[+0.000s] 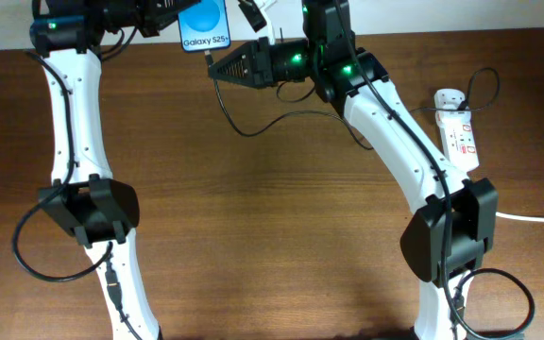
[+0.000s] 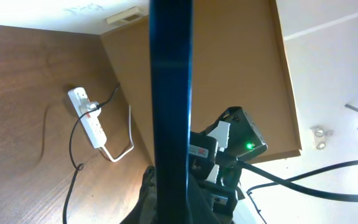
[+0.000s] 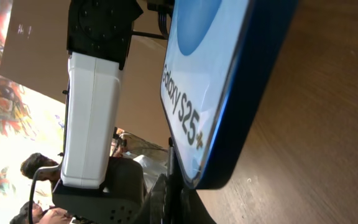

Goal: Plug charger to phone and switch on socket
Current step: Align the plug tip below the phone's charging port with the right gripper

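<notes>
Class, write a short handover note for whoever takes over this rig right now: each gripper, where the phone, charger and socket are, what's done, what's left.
Left gripper: shut on phone, held at the far side.
Right gripper: shut on charger near its plug end, right at the phone's lower edge.
Socket: on the right, adapter in it; switch state unreadable.
Done: phone and charger are both in hand.
Left: seat the plug (can't tell if it's in), then switch on the socket.
</notes>
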